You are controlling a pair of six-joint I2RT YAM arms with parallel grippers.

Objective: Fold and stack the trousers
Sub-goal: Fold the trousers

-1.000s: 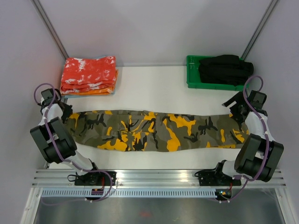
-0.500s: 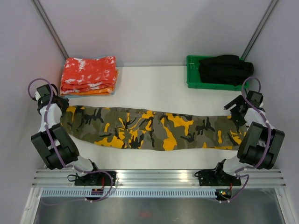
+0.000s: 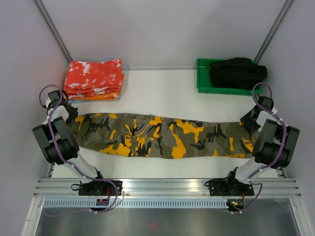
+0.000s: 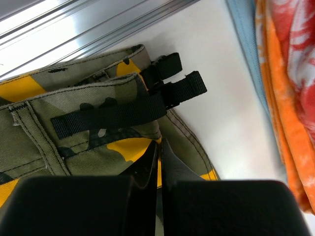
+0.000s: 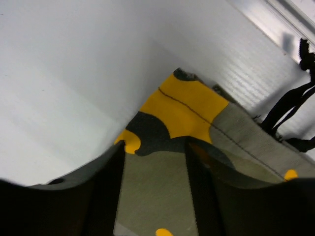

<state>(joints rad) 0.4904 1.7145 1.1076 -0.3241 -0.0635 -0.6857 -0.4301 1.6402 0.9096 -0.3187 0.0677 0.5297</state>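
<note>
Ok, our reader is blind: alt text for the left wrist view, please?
The left gripper, fingers nearly shut, pinches the edge of the olive, black and yellow camouflage cloth trousers near their black webbing strap; folded orange cloths lie at right.

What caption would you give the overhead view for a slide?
Camouflage trousers stretched flat across the table, left gripper and right gripper at opposite ends.

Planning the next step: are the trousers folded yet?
No, the trousers lie stretched out full length across the table.
</note>
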